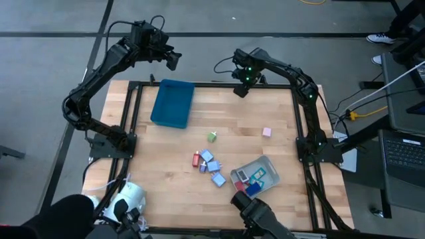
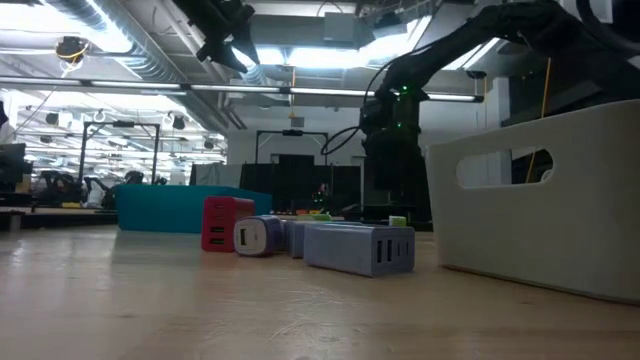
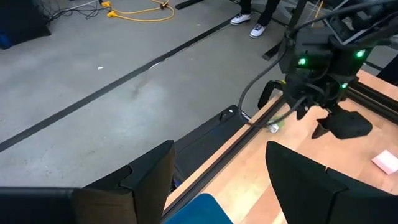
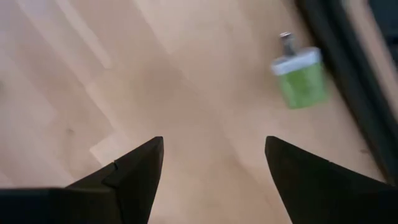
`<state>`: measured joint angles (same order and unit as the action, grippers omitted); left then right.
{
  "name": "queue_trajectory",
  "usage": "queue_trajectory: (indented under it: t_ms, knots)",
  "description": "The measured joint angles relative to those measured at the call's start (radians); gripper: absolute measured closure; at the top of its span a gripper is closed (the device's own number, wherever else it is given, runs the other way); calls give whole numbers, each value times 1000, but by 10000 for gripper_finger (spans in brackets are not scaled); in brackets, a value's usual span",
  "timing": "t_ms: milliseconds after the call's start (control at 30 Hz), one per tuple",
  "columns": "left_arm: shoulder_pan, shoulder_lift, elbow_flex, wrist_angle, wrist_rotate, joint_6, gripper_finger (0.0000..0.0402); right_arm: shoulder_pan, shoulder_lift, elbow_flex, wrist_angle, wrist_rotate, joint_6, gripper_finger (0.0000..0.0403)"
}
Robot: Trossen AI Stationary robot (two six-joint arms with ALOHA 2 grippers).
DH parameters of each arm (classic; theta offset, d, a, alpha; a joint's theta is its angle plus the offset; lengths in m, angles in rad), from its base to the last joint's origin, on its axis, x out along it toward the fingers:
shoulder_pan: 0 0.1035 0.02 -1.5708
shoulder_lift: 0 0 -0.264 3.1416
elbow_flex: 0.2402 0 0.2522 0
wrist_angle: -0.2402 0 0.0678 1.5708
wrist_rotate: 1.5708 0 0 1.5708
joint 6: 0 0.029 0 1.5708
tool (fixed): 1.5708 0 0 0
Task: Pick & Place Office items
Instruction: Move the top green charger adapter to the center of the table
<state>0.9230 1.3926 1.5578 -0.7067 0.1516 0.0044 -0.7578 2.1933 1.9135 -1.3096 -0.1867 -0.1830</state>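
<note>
Right pincer (image 1: pixel 242 91) held above bench's far edge, fingers apart, empty; small green item (image 4: pixel 301 79) seen just ahead. Left pincer (image 1: pixel 174 61) raised beyond teal tray (image 1: pixel 172 103), fingers apart, empty. Office items (image 1: pixel 208 163) clustered mid-bench beside grey tray (image 1: pixel 267 161); green block (image 1: pixel 212 137) and pink block (image 1: pixel 267 132) lie apart. Advised: descent centred over 1 item, cluster neighbours avoided.
</note>
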Motion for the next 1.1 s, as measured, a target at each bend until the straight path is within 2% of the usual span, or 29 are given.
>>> queue_trajectory:
  t_ms: [267,433,533,733,767,1100]
  knots:
    - [0,0,0,0,7,0,155,36,14,-19,29,-12,69,117]
    - [0,0,0,0,35,1,155,38,11,18,74,84,117,133]
    - [0,0,0,0,52,0,155,11,7,89,64,55,145,187]
    - [0,0,0,0,53,8,155,-38,6,155,62,45,277,376]
    - [0,0,0,0,53,13,155,-42,6,151,60,38,291,387]
    - [0,1,0,0,53,16,155,-25,88,130,32,61,441,400]
